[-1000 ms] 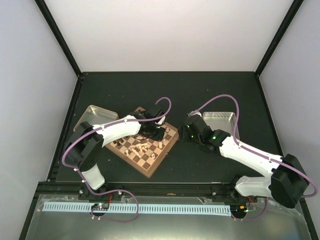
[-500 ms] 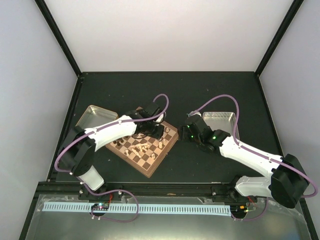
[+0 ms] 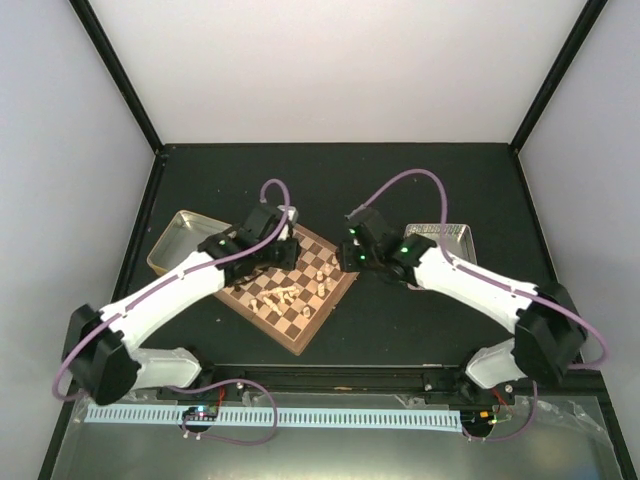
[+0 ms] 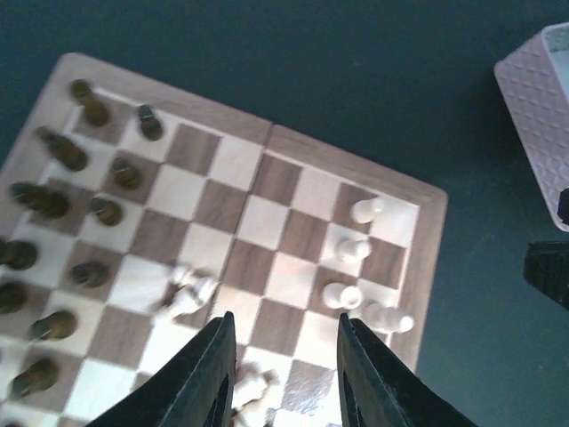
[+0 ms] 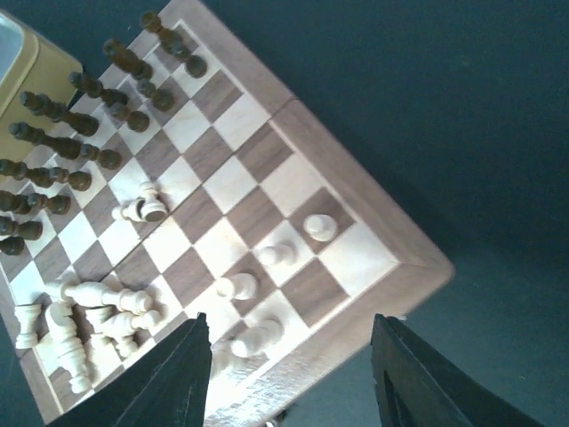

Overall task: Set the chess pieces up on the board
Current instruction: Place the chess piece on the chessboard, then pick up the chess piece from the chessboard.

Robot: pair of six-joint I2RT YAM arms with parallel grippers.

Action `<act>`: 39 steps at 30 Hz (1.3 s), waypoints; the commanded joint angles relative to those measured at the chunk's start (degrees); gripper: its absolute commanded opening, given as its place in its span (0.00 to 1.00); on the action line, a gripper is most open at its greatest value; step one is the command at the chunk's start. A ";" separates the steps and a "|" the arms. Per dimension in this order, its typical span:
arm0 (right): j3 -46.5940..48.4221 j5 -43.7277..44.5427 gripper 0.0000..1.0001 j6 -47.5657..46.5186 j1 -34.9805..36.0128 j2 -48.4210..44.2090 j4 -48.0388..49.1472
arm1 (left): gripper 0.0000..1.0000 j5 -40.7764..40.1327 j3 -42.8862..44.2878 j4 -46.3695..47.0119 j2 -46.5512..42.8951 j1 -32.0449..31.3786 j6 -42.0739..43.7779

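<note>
The board (image 3: 300, 312) lies tilted on the dark table. In the left wrist view, dark chess pieces (image 4: 89, 213) stand in two rows on its left side. Cream pawns (image 4: 354, 250) stand in a line near its right rim, and cream pieces (image 4: 182, 294) lie tipped over mid-board. My left gripper (image 4: 284, 374) hangs open above the board with nothing between its fingers; in the top view the left gripper (image 3: 280, 245) is over the far corner. My right gripper (image 5: 289, 378) is half open above the board's right edge, over a cream pawn (image 5: 256, 336). Fallen cream pieces (image 5: 89, 311) lie at the left.
A gold-tan tray (image 3: 180, 240) sits left of the board. A pale metal tray (image 3: 445, 238) sits behind the right arm and shows as a pinkish tray (image 4: 542, 116) in the left wrist view. Black frame posts border the table.
My left gripper has opened and drawn back toward the board's far-left corner. The right arm has swung left to the board's right edge, its jaws a little narrower.
</note>
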 commanded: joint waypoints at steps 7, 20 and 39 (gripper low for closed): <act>18.56 0.27 0.34 -4.23 5.83 17.79 -14.47 | 0.33 -5.73 -11.10 1.82 -19.44 6.54 -2.37; 30.08 -0.67 0.33 -4.13 7.19 30.55 -21.75 | 0.35 -5.03 -16.02 3.11 -27.34 8.61 -1.05; 34.04 2.41 0.07 -4.11 7.28 35.09 -21.47 | 0.35 -4.42 -16.58 3.94 -27.23 9.12 -1.10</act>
